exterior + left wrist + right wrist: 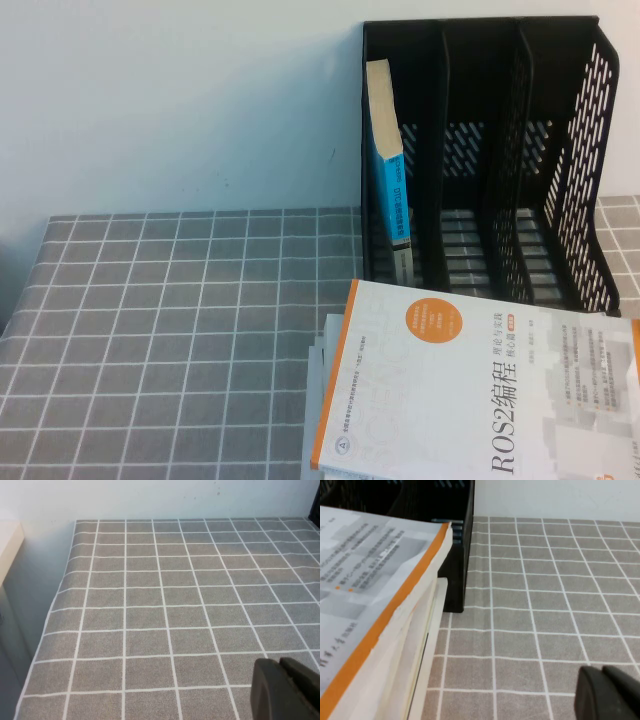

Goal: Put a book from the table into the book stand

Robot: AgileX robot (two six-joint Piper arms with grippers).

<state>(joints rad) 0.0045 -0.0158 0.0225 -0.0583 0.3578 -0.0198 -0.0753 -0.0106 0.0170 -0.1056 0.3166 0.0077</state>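
- High view: a black book stand point(500, 150) with three slots sits at the back of the worktop point(180, 330), which is covered in a grey cloth with a white grid. A blue book point(388, 170) stands upright in the stand's leftmost slot, leaning slightly. Just in front of the stand, a white book with an orange spine point(470, 390) lies flat on top of a stack of books point(318, 400); its far edge is close to the stand's base. Neither claw shows in this view.
- Left wrist view: the left claw point(287, 690) hangs low over bare grid cloth, well away from the stand. Its dark fingertips point(270, 687) appear pressed together, with nothing between them.
- Right wrist view: the right claw point(610, 692) hangs over the cloth beside the white book point(375, 595), whose orange edge runs towards the stand's corner point(455, 555). Its fingertips point(592, 692) also appear pressed together, empty. The lower books point(427, 660) jut out beneath the top one.
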